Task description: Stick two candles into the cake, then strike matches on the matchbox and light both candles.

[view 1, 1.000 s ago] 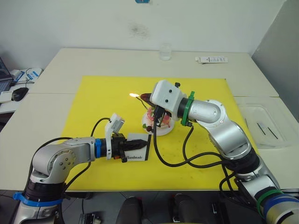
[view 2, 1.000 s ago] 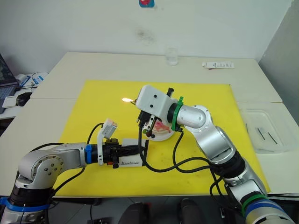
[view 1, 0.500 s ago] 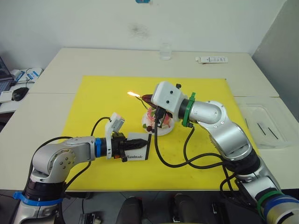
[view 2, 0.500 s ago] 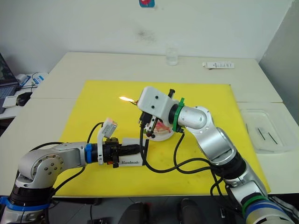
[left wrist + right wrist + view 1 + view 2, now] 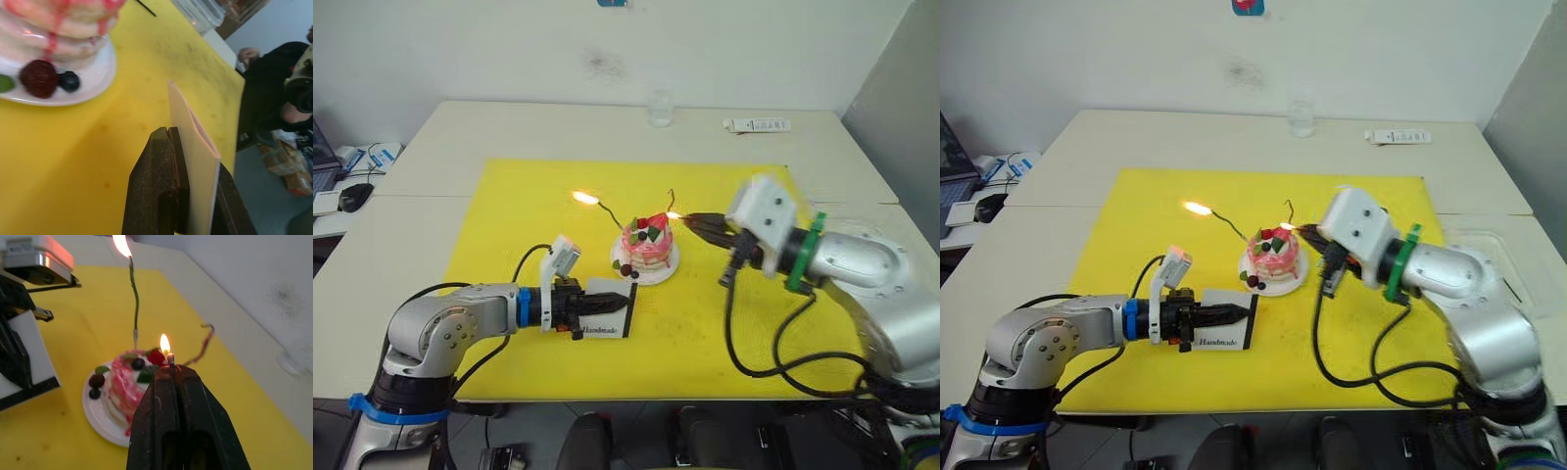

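Discarding the used match is your step now. On the yellow mat (image 5: pixel 509 206) the small round pink cake (image 5: pixel 646 242) has its greenish wavy candle (image 5: pixel 607 212) burning and leaning left. The right gripper (image 5: pixel 698 222), moved from over the cake to its right, clamps a burning match (image 5: pixel 169 358); take it away from the unlit pinkish-brown candle (image 5: pixel 201 343) and let it go. The left gripper (image 5: pixel 607 304) pinches the white matchbox (image 5: pixel 609 317) upright, near-left.

From my station I see a pale cream table (image 5: pixel 509 127) against a white wall (image 5: pixel 460 49), a yellow mat (image 5: pixel 509 215) spread across it. A grey panel (image 5: pixel 901 108) rises at right; a second table (image 5: pixel 328 191) with cables stands at left
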Available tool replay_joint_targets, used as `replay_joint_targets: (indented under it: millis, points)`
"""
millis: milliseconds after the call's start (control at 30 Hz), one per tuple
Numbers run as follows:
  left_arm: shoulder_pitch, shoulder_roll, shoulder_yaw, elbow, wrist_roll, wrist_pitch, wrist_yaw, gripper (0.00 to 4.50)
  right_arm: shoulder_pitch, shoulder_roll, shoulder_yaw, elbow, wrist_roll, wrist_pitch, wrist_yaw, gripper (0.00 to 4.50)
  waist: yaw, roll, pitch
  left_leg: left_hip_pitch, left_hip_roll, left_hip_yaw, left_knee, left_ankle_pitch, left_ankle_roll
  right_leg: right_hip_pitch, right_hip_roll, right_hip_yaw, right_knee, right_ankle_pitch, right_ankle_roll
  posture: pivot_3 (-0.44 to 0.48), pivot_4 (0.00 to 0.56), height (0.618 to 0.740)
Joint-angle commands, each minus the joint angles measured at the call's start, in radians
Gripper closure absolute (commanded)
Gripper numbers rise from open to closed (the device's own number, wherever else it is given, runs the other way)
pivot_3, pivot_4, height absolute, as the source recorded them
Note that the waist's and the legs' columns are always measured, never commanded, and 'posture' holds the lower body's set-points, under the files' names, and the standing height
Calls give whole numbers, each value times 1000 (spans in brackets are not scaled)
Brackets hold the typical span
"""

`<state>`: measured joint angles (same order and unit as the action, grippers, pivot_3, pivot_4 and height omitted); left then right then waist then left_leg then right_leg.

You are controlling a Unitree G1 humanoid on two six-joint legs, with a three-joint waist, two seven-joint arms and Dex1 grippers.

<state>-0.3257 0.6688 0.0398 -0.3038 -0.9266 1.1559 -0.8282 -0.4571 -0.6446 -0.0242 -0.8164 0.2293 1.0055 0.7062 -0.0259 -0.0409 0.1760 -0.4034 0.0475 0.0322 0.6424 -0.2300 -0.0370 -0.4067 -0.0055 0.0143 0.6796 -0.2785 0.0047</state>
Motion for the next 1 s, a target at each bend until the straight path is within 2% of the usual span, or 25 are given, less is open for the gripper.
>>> replay_joint_targets:
  millis: [33, 167, 233, 333, 500, 667, 800, 1000]
  points:
    - [-12, -10, -2, -35, -55, 20, -25, 4500, 72, -58, -155, -51, 2, 53, -35, 4471, 0, 0, 0, 0, 0, 0, 0, 0, 0, 0, 0, 0, 0, 0, 0, 0, 150, 740]
    - [-19, -43, 4, -45, -96, 32, -13, 4500, 226, -114, -329, 39, -48, 11, -67, 4471, 1, 0, 0, 0, 0, 0, 0, 0, 0, 0, 0, 0, 0, 0, 0, 0, 150, 740]
    - [-21, -56, 4, -51, -109, 40, 1, 4500, 276, -136, -376, 87, -59, -27, -75, 4471, 0, 0, 0, 0, -1, 0, 0, 0, 0, 0, 1, 0, 0, 0, 0, 0, 150, 740]
    - [-8, -77, 2, -67, -125, 44, 27, 4500, 343, -164, -438, 246, -118, -104, -125, 4471, -2, 0, 0, 0, -1, 1, 0, 0, 0, 0, 1, 2, 0, 0, 0, 0, 150, 740]
    - [39, -97, 15, -97, -145, 41, 77, 4500, 371, -177, -461, 445, -173, -198, -199, 4471, -4, 0, 0, 1, -1, 2, 1, 0, 0, 1, 3, 3, 0, 0, 0, 0, 150, 740]
    - [73, -114, 22, -118, -154, 26, 125, 4500, 324, -162, -443, 606, -171, -232, -239, 4471, -5, 0, 0, 1, -1, 1, 1, 0, 0, 1, 3, 2, 0, 0, 0, 0, 150, 740]
    - [86, -126, 27, -129, -163, 21, 152, 4500, 280, -145, -448, 673, -157, -231, -268, 3487, -4, 0, 0, 1, -1, 1, 1, 0, 0, 1, 5, 3, 1, 0, 0, 0, 150, 740]
    - [88, -131, 27, -125, -161, 12, 167, 4500, 268, -139, -456, 659, -145, -246, -282, 1285, -3, 0, 0, 1, -1, 2, 1, 0, 0, 1, 5, 3, 0, 0, 0, 0, 150, 740]
